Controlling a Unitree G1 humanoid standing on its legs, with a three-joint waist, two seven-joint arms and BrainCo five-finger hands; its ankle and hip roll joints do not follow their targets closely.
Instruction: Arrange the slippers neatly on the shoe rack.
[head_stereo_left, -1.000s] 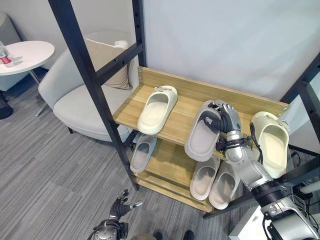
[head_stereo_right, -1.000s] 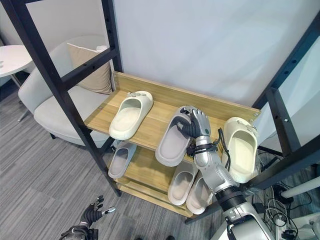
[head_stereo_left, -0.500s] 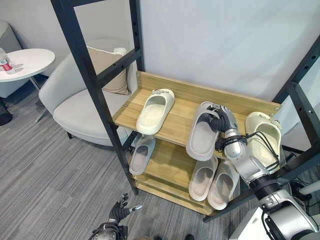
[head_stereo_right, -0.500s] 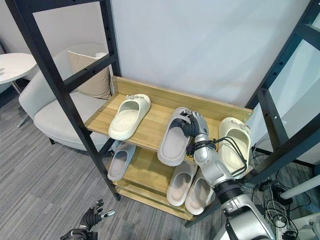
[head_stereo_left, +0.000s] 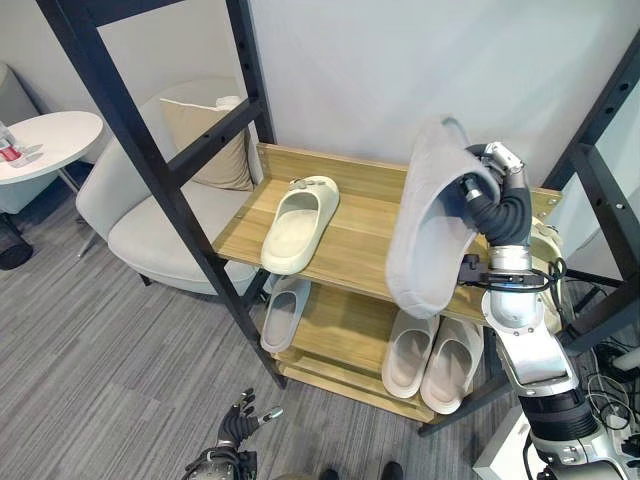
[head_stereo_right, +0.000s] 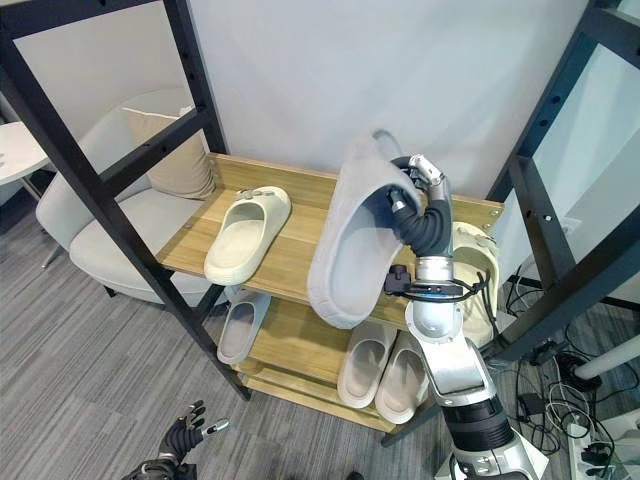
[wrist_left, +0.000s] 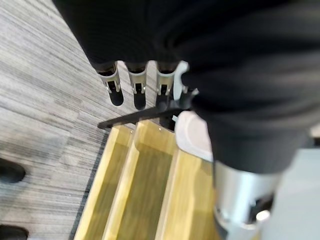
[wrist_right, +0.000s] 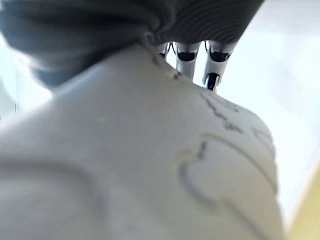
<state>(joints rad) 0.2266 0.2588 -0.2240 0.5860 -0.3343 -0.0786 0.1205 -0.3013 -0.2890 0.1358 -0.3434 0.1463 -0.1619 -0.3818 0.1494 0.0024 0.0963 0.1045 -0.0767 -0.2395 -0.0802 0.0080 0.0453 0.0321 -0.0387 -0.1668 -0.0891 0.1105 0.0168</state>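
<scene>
No writing, label or number can be read anywhere from here, neither on the slippers nor on the rack; the bottle's red label is too small to make out.

eye views: from the head, looking down, sharing the shoe rack (head_stereo_left: 340, 235) and armchair (head_stereo_right: 110, 235)
left wrist: well above the floor (wrist_left: 45, 95)
right wrist: tight against a grey slipper (wrist_right: 150, 165)

The right arm (head_stereo_left: 530, 345) is clad in silver-grey metal shells, with a black band above the elbow. The right hand (head_stereo_left: 490, 190) is covered by dark ribbed material; the left hand (wrist_left: 135, 85) is fitted with silver, dark-tipped fingers.
</scene>
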